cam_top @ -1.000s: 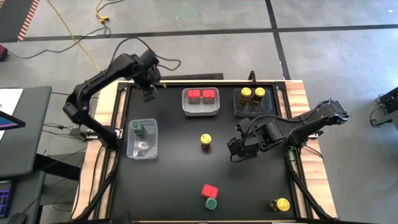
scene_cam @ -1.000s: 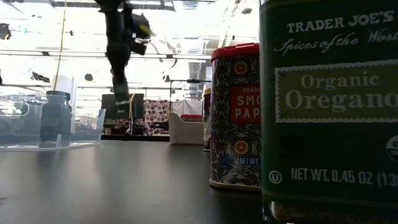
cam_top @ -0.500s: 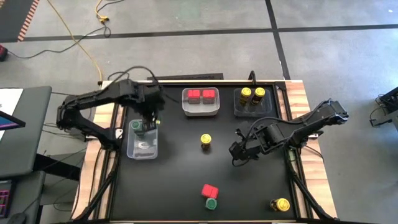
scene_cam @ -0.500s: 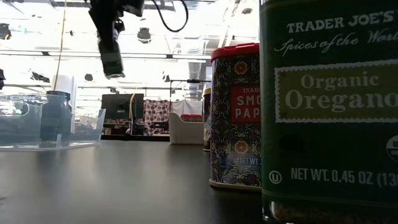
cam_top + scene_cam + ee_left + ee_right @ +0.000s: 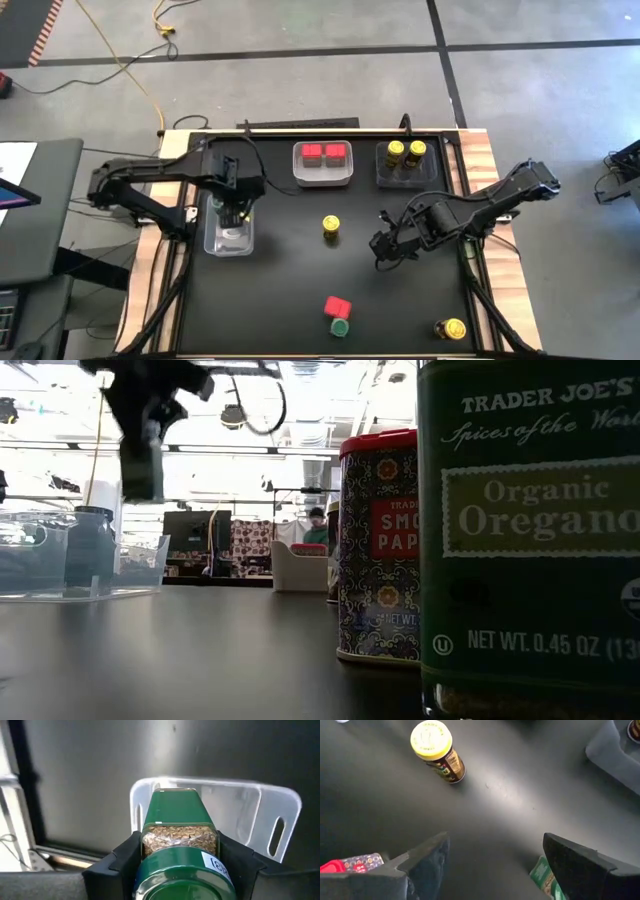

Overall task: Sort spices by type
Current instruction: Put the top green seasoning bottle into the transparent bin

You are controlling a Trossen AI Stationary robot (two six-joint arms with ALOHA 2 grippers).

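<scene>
Since a second ago, left gripper [image 5: 236, 200] swung from table's far edge down over clear tray [image 5: 212, 240] near left edge, clamped on green-lidded oregano jar [image 5: 179, 851]; drop-off looks next. Right gripper [image 5: 385, 245] spread wide, empty, right of centre, facing yellow-lidded jar [image 5: 331, 227] at mid-table. Red paprika box [image 5: 337, 306] and another green jar [image 5: 340, 326] unsorted by near edge.
</scene>
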